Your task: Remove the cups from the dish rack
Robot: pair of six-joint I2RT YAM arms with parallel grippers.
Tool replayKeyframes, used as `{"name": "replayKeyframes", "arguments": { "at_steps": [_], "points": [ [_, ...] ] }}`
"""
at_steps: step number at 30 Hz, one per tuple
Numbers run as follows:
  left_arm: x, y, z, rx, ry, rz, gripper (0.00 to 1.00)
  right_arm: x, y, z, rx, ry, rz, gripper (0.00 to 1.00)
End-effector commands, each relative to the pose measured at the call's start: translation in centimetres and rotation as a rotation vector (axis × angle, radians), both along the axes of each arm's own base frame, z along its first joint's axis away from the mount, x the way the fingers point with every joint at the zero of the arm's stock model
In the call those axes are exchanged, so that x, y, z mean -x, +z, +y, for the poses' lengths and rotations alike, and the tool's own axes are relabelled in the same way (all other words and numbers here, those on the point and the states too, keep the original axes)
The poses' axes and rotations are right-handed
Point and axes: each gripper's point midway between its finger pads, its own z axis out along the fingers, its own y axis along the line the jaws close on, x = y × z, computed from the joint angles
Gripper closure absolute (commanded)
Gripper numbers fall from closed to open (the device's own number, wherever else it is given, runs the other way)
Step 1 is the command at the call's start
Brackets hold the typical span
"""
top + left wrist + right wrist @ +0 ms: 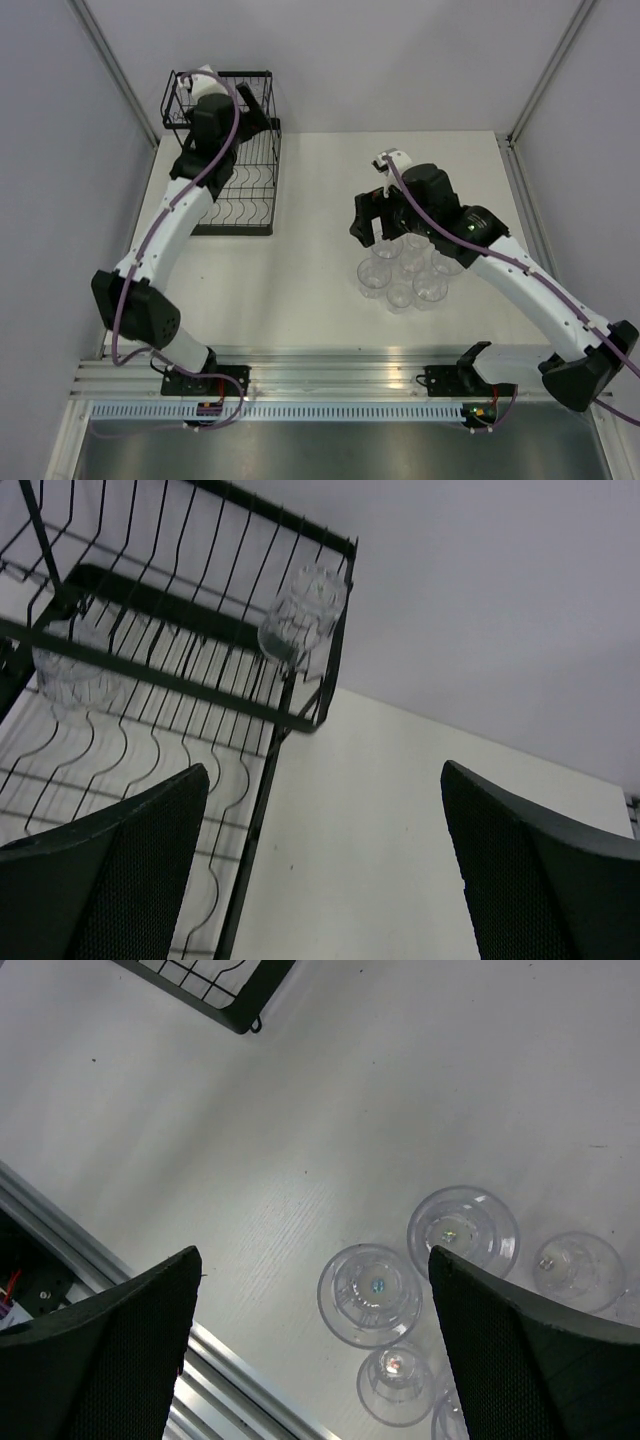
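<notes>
The unloading seems partly done. The right gripper [312, 1260] hangs released and empty above the unloaded cups [370, 1295], which stand on the table [300, 290] at the right. The left gripper [320, 800], also wide open and empty, faces the dish rack [200, 688] at the far left. There a corner cup [302, 615] waits on the upper tier and a second cup [75, 665] on the lower tier. I judge that the next move is to reach one of them, with the wires in the way.

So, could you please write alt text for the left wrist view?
Two clear cups sit in the black wire dish rack, one at its upper corner, framed by the open left gripper; white table lies to the right.
</notes>
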Motion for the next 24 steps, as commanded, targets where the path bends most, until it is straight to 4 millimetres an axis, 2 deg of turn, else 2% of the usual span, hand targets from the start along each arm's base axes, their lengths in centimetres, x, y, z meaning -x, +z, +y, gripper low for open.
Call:
{"name": "replayKeyframes", "arguments": {
  "at_steps": [1, 2, 3, 4, 5, 6, 7, 8, 9, 11, 12, 19, 24],
  "points": [
    [-3.4, 3.4, 1.0, -0.026, -0.025, -0.034, 0.0, 1.5, 0.0, 0.5, -0.079, 0.03, 0.002, 0.02],
    [-5.6, 0.9, 1.0, -0.048, -0.035, 0.022, 0.0, 2.1, -0.9, 0.4, -0.079, 0.038, 0.02, 0.02],
    [-6.7, 3.6, 1.1, -0.044, -0.034, -0.027, 0.0, 2.4, -0.8, 0.2, -0.09, 0.037, 0.015, 0.02],
    [-7.3, 2.9, 1.4, -0.062, -0.028, 0.011, 0.0, 2.7, -0.9, 0.2, -0.094, 0.042, 0.019, 0.02],
    [-9.4, 0.1, 1.1, -0.08, -0.036, 0.065, 0.0, 2.9, -1.3, 0.0, -0.09, 0.04, 0.029, 0.02],
    [-10.3, 2.3, 1.6, -0.07, -0.034, 0.02, 0.0, 3.2, -1.8, -0.3, -0.086, 0.038, 0.039, 0.02],
    [-11.1, 1.1, 1.8, -0.062, -0.037, 0.056, 0.0, 3.4, -2.1, -0.4, -0.081, 0.039, 0.045, 0.02],
    [-11.9, 0.7, 1.6, -0.035, -0.066, 0.058, 0.0, 3.6, -2.3, -0.6, -0.08, 0.037, 0.049, 0.02],
    [-13.3, -0.5, 2.5, 0.013, -0.061, 0.072, 0.0, 3.9, -2.6, -0.8, -0.077, 0.034, 0.053, 0.02],
    [-14.3, -1.5, 2.6, 0.074, -0.098, 0.083, 0.0, 4.2, -2.9, -0.9, -0.074, 0.034, 0.061, 0.02],
    [-15.3, -2.6, 3.3, 0.104, -0.091, 0.095, 0.0, 4.4, -2.9, -1.1, -0.073, 0.033, 0.062, 0.02],
    [-17.5, -5.0, 3.7, 0.094, -0.113, 0.098, 0.03, 4.6, -4.1, -1.9, -0.031, 0.013, 0.082, 0.02],
    [-18.0, -5.6, 3.0, 0.064, -0.174, 0.089, 0.03, 4.4, -4.9, -1.8, -0.016, 0.006, 0.102, 0.02]
  ]
}}
